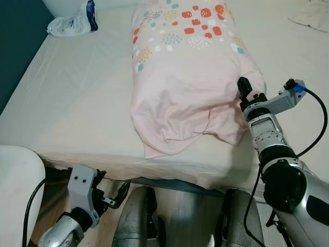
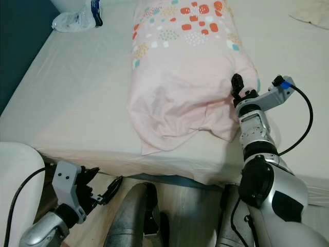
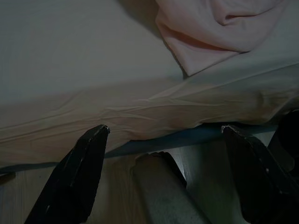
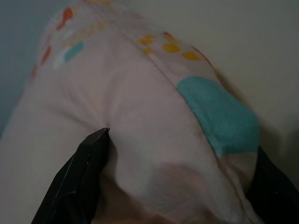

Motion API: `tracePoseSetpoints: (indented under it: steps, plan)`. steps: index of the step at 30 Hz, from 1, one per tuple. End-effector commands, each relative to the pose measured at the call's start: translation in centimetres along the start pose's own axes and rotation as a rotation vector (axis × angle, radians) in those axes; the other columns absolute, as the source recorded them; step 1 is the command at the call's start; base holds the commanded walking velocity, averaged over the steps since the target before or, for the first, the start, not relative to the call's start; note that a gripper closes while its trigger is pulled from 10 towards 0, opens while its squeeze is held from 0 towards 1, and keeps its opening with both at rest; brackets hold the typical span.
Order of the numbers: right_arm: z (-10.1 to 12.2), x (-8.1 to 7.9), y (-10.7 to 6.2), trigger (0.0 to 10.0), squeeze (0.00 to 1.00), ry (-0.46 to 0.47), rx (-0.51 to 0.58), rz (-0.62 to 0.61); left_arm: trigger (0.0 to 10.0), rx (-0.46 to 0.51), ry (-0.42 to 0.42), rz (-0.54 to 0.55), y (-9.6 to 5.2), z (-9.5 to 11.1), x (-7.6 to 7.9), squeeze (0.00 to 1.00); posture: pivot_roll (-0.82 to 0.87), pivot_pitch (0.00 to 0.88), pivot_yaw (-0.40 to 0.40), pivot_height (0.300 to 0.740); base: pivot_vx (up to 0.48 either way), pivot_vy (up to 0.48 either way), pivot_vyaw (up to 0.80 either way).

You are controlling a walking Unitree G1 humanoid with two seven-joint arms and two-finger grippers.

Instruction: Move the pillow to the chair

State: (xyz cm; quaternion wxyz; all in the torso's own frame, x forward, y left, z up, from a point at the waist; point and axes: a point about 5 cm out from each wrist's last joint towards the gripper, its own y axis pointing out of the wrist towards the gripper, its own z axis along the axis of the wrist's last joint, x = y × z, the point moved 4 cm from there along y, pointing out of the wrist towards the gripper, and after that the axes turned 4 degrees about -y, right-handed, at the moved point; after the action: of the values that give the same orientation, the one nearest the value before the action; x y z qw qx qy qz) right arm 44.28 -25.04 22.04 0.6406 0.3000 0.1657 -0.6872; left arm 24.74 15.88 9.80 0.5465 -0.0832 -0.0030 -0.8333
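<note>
A pale pink pillow (image 1: 185, 77) with coloured dots at its far end lies lengthways on the bed (image 1: 77, 103), its loose case hanging near the front edge. My right gripper (image 1: 245, 95) is pressed against the pillow's right side. In the right wrist view the right gripper (image 4: 182, 140) stands open, with a bulge of the pillow (image 4: 149, 116) between its fingers. My left gripper (image 1: 110, 198) hangs open below the bed's front edge, apart from the pillow. A white rounded seat (image 1: 15, 190), possibly the chair, sits at the lower left.
A crumpled plastic bag (image 1: 74, 21) with blue print lies at the bed's far left. A white cloth (image 1: 311, 15) lies at the far right. A dark teal wall (image 1: 15, 41) runs along the bed's left. My legs (image 1: 139, 216) stand against the bed's front edge.
</note>
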Motion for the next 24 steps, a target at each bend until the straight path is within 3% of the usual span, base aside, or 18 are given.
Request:
tracePoseSetpoints:
  steps: [1, 4, 5, 6, 9, 20, 21, 24]
  plan:
    - [-1.8, 0.1, -0.2, 10.0, 0.00, -0.017, -0.069, -0.022, 10.0, -0.040, -0.006, 0.013, -0.7, -0.7, -0.3, 0.00, 0.28, 0.448, 0.211, 0.583, 0.000, 0.000, 0.00]
    - [-2.0, -0.2, -0.2, 10.0, 0.00, -0.047, -0.083, -0.012, 10.0, -0.048, -0.009, 0.013, -0.5, -0.6, -0.4, 0.00, 0.27, 0.441, 0.213, 0.583, 0.000, 0.000, 0.00]
    - [-1.9, -0.4, -0.1, 7.6, 0.00, -0.042, -0.077, -0.001, 10.0, -0.049, -0.011, 0.014, -0.5, -0.6, -0.4, 0.00, 0.27, 0.441, 0.213, 0.583, 0.000, 0.000, 0.00]
    - [-1.8, -0.8, -0.1, 0.0, 0.00, -0.044, -0.073, 0.035, 10.0, -0.050, -0.011, 0.012, -0.4, -0.6, -0.3, 0.00, 0.27, 0.434, 0.212, 0.583, 0.000, 0.000, 0.00]
    - [-1.5, -1.6, -0.1, 0.0, 0.00, -0.057, -0.054, 0.117, 10.0, -0.043, -0.017, 0.004, 0.3, -0.6, 0.0, 0.00, 0.25, 0.418, 0.208, 0.583, 0.000, 0.000, 0.00]
    - [-1.0, -1.6, -0.4, 0.0, 0.00, -0.091, -0.027, 0.187, 10.0, -0.014, -0.025, -0.001, 2.1, -0.5, 0.2, 0.00, 0.21, 0.362, 0.179, 0.583, 0.000, 0.000, 0.00]
    - [-1.7, -1.2, -0.9, 0.0, 0.00, -0.086, -0.037, 0.209, 10.0, 0.000, -0.030, 0.000, 2.8, -0.4, 0.2, 0.00, 0.19, 0.333, 0.162, 0.583, 0.000, 0.000, 0.00]
    - [-2.7, -1.2, -1.4, 0.0, 0.00, -0.075, -0.055, 0.242, 10.0, 0.010, -0.033, -0.004, 3.3, -0.3, 0.3, 0.00, 0.18, 0.328, 0.159, 0.583, 0.000, 0.000, 0.00]
